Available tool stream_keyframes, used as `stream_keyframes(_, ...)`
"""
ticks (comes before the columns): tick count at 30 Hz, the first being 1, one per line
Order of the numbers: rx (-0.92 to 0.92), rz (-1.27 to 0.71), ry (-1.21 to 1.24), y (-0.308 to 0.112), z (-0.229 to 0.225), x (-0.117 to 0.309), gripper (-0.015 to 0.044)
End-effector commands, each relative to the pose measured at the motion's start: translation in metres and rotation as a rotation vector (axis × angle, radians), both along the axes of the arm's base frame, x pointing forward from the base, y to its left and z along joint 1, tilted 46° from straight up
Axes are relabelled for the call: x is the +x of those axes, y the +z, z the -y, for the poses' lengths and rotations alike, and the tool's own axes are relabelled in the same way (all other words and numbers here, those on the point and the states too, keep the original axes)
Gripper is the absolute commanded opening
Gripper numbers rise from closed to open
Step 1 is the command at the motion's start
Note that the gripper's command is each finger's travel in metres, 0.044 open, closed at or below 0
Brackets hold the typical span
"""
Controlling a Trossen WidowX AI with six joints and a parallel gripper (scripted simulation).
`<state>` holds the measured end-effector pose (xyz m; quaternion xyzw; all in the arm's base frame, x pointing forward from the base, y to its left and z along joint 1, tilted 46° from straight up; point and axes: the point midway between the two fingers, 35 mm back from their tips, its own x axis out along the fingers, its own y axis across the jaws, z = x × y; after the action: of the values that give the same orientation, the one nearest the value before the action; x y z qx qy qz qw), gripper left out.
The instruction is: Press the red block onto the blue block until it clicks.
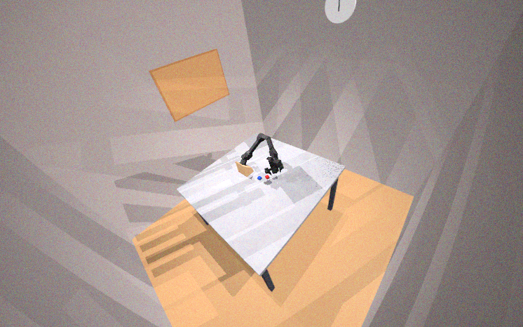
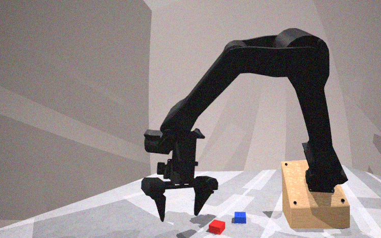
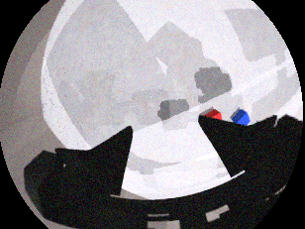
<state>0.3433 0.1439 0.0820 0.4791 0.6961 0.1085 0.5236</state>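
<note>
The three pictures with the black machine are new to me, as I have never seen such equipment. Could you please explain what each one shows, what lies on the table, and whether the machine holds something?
The machine is a robot arm, mounted on a wooden block. At its free end is a gripper, which works like two fingers pinching.

The top view looks down from high in the room. The exterior view looks from the side, near table height. The wrist view comes from a camera near the gripper, so its dark fingers fill the lower part.

On the table lie a red block and a blue block, side by side but apart. The gripper is open and holds nothing.
</note>
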Motion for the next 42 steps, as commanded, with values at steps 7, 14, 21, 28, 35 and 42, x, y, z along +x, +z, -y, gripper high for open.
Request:
stream_keyframes(7,-0.087,0.262,0.345,-0.042,0.044,-0.073,0.0440)
stream_keyframes(14,-0.087,0.262,0.344,-0.041,0.043,-0.073,0.0440)
stream_keyframes(21,-0.086,0.262,0.344,-0.052,0.032,-0.074,0.0440)
stream_keyframes(28,-0.086,0.262,0.344,-0.056,0.028,-0.074,0.0440)
stream_keyframes(35,-0.086,0.262,0.344,-0.063,0.020,-0.075,0.0440)
stream_keyframes(42,-0.085,0.262,0.344,-0.071,0.013,-0.076,0.0440)
